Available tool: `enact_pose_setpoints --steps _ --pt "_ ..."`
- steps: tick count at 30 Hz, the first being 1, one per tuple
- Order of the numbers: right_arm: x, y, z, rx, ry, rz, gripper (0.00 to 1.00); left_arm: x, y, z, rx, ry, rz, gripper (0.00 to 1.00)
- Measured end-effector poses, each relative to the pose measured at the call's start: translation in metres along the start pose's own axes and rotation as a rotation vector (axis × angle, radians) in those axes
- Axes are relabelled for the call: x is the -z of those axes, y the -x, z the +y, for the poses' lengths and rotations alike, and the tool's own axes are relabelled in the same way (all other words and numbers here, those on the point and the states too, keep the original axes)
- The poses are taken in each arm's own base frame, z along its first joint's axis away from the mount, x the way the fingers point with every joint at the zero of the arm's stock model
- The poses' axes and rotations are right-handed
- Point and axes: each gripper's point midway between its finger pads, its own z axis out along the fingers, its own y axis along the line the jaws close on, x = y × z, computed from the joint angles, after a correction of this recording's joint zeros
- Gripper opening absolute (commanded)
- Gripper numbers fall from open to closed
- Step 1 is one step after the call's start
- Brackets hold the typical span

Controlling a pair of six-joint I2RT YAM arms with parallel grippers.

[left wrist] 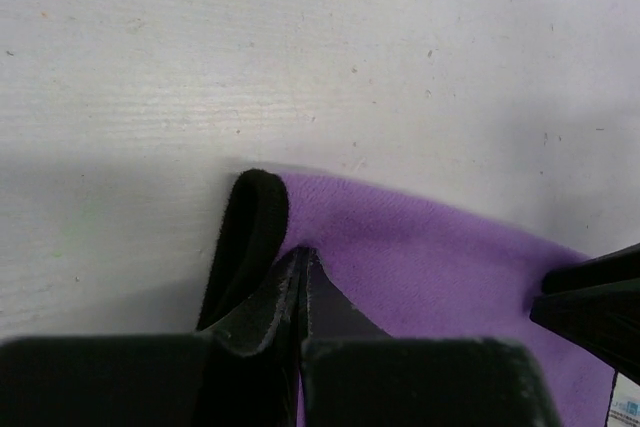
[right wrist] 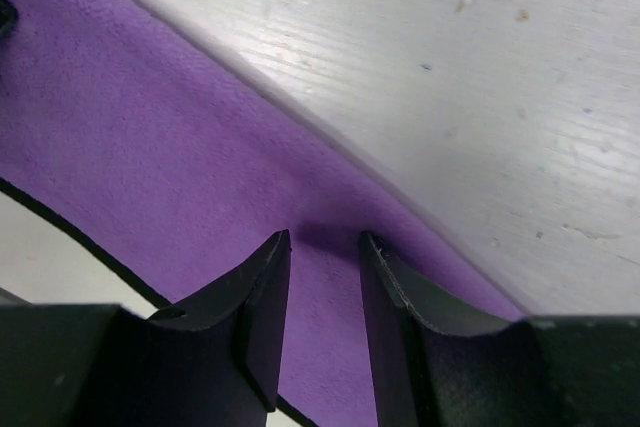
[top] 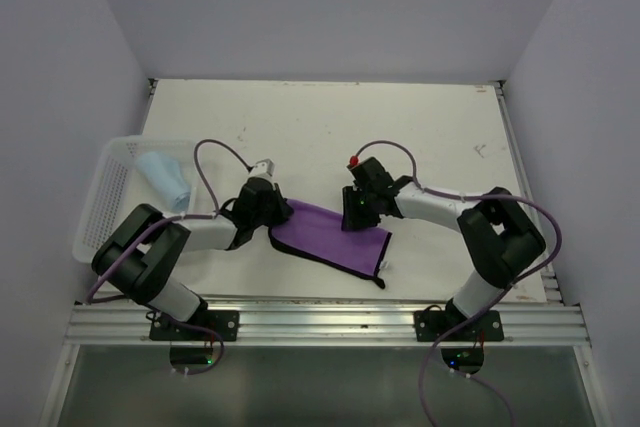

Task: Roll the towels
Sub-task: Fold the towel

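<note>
Now, dark towel [top: 335, 242] lies purple face up on the table [top: 320, 127], toward the near edge, between both arms. Left gripper [left wrist: 300, 282]: jaws together, tips at the towel's left corner, where the black side curls up; cloth nipped or not, cannot tell. Right gripper [right wrist: 322, 242]: jaws apart, tips low over the towel's far right edge, nothing between them. Light blue towel [top: 165, 179] sits in the white basket [top: 100, 209], far left

purple towel [top: 335, 237]: flat; purple face up (black edge curled) | light blue towel [top: 165, 177]: bunched in basket [top: 105, 202]
</note>
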Motion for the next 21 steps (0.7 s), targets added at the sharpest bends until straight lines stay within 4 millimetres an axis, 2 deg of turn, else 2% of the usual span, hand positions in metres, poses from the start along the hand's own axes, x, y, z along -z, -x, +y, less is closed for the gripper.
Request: enact_pose_setpoints --steps 9,21 --pt "0.015 0.001 -0.021 -0.025 -0.015 -0.029 0.42 -0.002 0.020 0.023 0.054 0.051 -0.020 0.00" --pt "0.019 -0.011 -0.036 -0.027 -0.034 -0.016 0.44 -0.001 0.022 0.025 0.035 0.050 -0.017 0.00"
